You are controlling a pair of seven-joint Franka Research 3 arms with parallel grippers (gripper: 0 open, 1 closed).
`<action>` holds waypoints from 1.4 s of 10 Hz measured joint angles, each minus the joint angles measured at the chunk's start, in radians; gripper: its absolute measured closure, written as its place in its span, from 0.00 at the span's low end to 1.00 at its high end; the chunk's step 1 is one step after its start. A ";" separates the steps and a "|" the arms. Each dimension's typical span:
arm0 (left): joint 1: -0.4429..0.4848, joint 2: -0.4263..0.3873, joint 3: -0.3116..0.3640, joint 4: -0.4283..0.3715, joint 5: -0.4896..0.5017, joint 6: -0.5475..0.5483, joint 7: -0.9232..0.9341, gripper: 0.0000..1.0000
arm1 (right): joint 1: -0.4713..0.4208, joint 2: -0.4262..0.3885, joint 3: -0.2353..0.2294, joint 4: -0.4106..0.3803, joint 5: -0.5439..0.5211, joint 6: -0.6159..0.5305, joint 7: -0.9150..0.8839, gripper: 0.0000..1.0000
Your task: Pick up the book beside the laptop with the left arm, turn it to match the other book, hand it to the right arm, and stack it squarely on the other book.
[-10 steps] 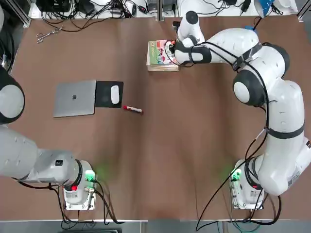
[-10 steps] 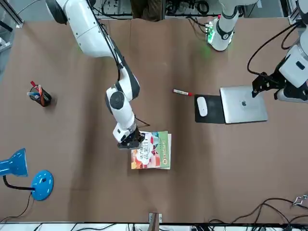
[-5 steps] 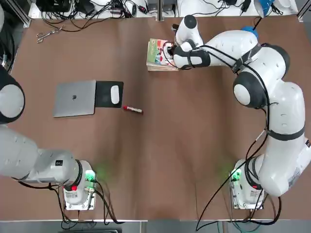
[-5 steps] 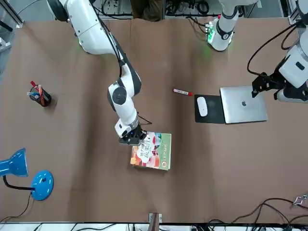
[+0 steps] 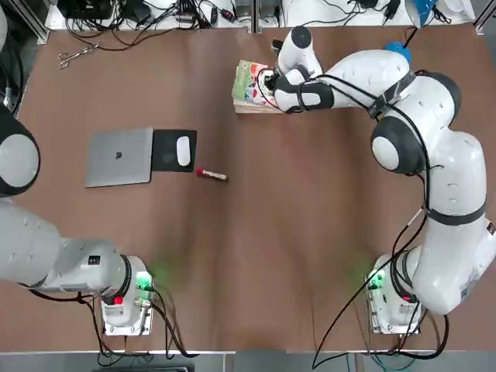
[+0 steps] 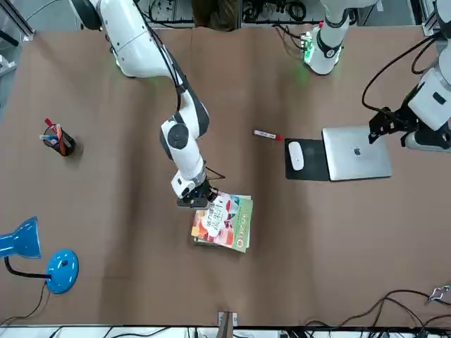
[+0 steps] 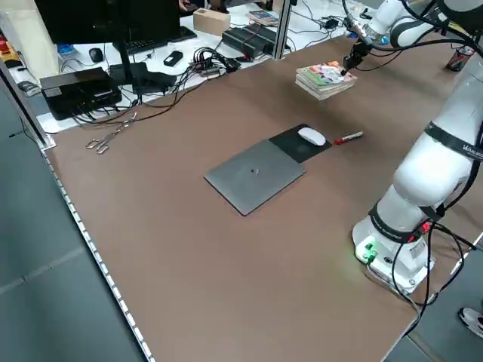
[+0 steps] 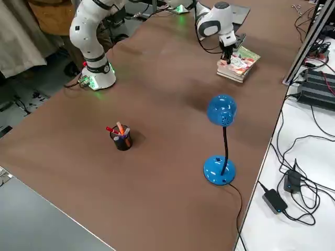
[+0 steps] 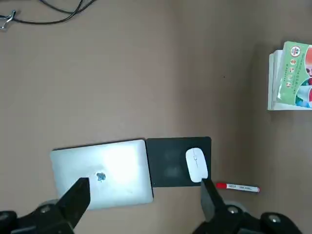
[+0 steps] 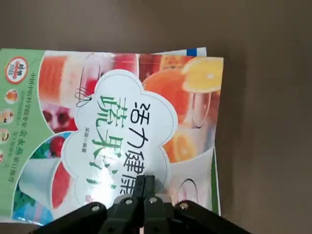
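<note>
Now the right gripper (image 10: 145, 187) has its jaws pressed together, tips resting on the cover of the book (image 5: 252, 80). That book lies atop the other book (image 6: 199, 239), skewed slightly off its edges, at the surface's (image 5: 310, 217) far side. Left gripper (image 9: 146, 204), jaws spread, hangs above the laptop (image 5: 118, 157).

"活力健康蔬果汁" on book (image 10: 117, 131) cover; Apple logo on laptop (image 9: 102, 171).

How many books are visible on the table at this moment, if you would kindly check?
2, stacked at the table's far side: the colourful book on top, skewed, and the other book beneath it, with only its edges showing.
</note>
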 joint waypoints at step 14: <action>0.002 0.010 0.000 0.000 0.000 -0.002 0.000 0.00 | 0.122 0.303 -0.032 0.470 0.020 0.068 0.245 0.98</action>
